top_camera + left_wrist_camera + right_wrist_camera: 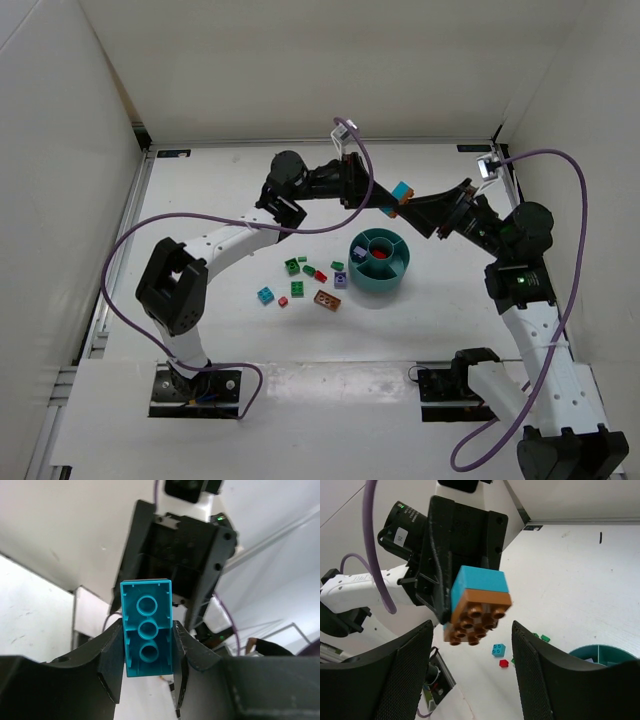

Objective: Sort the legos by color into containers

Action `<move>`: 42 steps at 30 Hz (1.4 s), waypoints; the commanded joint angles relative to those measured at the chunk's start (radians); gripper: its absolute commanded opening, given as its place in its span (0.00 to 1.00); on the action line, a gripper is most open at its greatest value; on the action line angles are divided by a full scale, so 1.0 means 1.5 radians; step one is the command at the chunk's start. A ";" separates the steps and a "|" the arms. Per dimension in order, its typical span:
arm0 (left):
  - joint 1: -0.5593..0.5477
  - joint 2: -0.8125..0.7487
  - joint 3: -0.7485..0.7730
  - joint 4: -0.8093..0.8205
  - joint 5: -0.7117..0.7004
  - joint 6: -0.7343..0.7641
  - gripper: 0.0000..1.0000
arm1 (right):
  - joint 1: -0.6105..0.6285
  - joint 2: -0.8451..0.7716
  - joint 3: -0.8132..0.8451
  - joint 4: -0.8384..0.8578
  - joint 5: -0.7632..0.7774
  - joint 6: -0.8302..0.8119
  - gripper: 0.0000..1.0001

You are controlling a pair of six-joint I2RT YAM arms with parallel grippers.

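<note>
My left gripper (388,197) is shut on a blue lego (147,630) and holds it in the air above and behind the teal bowl (378,287). A brown lego (477,612) is stuck to the blue one (480,582). My right gripper (471,626) faces them, its jaws open on either side of the brown lego's end without touching it. In the top view the joined pair (402,193) hangs between the two grippers. The bowl's containers hold a red piece (380,253) and a purple piece (359,252). Several legos lie loose left of the bowl.
On the table are green legos (292,266), two red ones (320,276), a blue one (266,295), a brown one (327,299) and a purple one (341,280). White walls enclose the table. Purple cables loop beside both arms.
</note>
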 commanded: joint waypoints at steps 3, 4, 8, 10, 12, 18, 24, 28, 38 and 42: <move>0.005 0.007 0.010 0.135 0.031 -0.097 0.01 | 0.021 -0.003 0.011 0.040 0.030 -0.010 0.67; 0.005 0.012 0.010 0.140 0.032 -0.104 0.01 | 0.022 -0.005 0.011 0.041 0.037 -0.010 0.67; 0.006 0.012 0.009 0.129 0.035 -0.101 0.01 | 0.025 -0.011 0.012 0.050 0.044 -0.014 0.67; 0.005 0.006 0.008 0.115 0.036 -0.088 0.01 | 0.026 -0.015 0.017 0.049 0.049 -0.019 0.67; 0.006 0.001 0.004 0.109 0.035 -0.083 0.01 | 0.020 -0.023 0.021 0.045 0.056 -0.025 0.67; 0.006 0.001 0.004 0.109 0.030 -0.081 0.01 | 0.019 -0.020 0.029 0.046 0.044 -0.029 0.52; 0.005 0.015 0.014 0.143 0.033 -0.108 0.01 | 0.040 -0.013 0.033 0.035 0.051 -0.053 0.51; 0.000 0.022 0.020 0.152 0.038 -0.115 0.01 | 0.041 -0.007 0.034 0.046 0.049 -0.054 0.51; -0.001 0.033 0.031 0.164 0.045 -0.131 0.01 | 0.019 0.004 0.025 0.130 0.041 -0.004 0.53; -0.001 0.034 0.036 0.175 0.046 -0.138 0.01 | 0.028 0.018 0.029 0.149 0.039 0.003 0.55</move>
